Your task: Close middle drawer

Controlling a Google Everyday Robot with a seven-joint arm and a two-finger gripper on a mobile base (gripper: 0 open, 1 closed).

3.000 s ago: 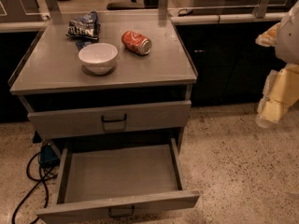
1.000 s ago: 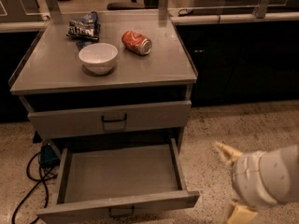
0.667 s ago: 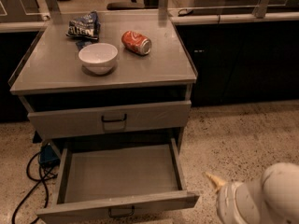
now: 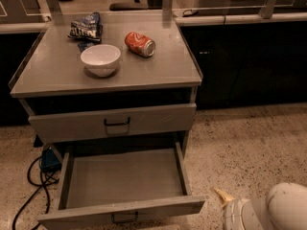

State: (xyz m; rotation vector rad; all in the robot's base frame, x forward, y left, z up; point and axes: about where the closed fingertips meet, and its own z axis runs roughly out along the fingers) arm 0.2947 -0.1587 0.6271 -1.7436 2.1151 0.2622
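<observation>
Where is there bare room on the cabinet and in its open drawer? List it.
Free: the cabinet top right of the can and in front of the bowl; the whole middle drawer tray. Crowded: back left, around the chip bag. The hand hangs bottom right, beside the drawer.

Shallow grey middle drawer wide open; gripper near its front-right corner

Speckled terrazzo floor, dark cabinets

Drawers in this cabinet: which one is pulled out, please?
The middle drawer, its tray exposed; the top drawer shows only its front. The gripper sits lower right.
</observation>
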